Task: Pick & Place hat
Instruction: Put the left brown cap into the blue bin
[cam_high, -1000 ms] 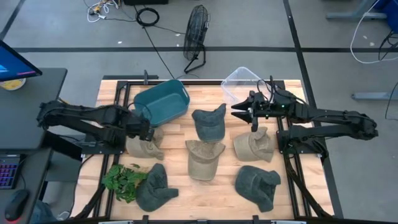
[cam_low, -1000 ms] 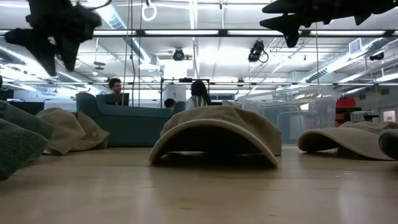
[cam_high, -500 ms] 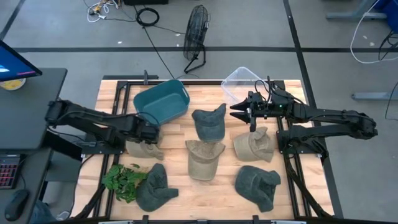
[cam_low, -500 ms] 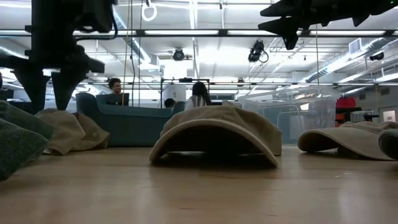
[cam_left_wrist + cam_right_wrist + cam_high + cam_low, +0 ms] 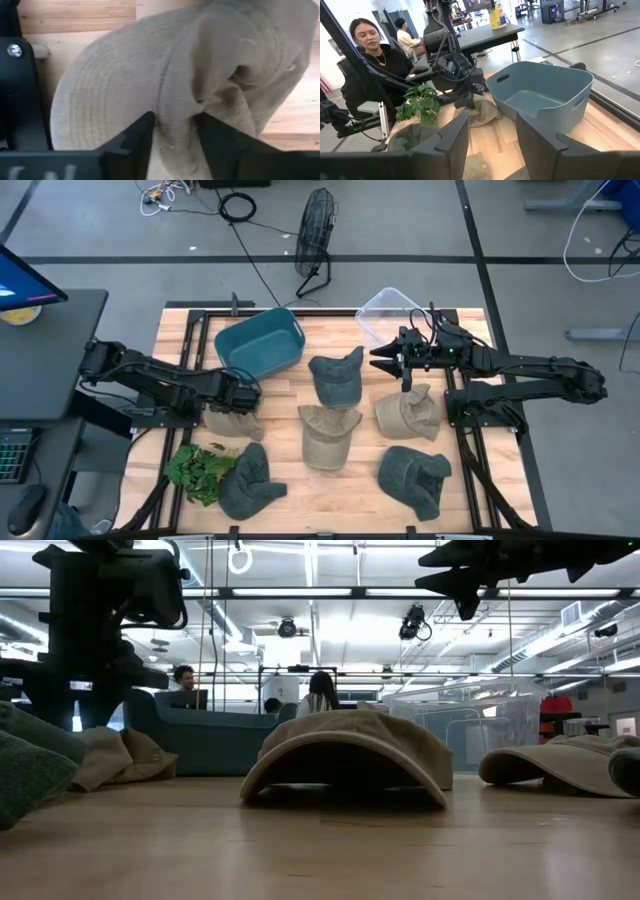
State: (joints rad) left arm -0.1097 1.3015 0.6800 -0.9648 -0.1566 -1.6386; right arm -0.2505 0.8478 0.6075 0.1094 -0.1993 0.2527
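Left gripper [image 5: 243, 398] has dropped onto the tan hat [image 5: 232, 418] at the table's 9 o'clock side, just below the teal bin [image 5: 259, 345]; a second ago it hung higher and more toward the left edge, half a second ago it was over the hat but still up. In the left wrist view the fingers [image 5: 134, 145] straddle a raised fold of the hat [image 5: 175, 95], partly open, cloth between them, not visibly pinched yet. In the low view the left gripper [image 5: 75, 710] is down at hat [image 5: 115, 758] level. So approach looks finished, grasp is the step in hand; closing on the fold should come next, then a lift toward the bin, probably the drop target. Risk: soft cloth may slip or only the brim gets caught. Right gripper [image 5: 385, 360] waits in the air at 1 o'clock near the clear box [image 5: 388, 308], unchanged; its fingers [image 5: 451, 137] stand partly open, holding nothing. Other hats on the table are untouched, plant [image 5: 199, 468] at 7 o'clock.
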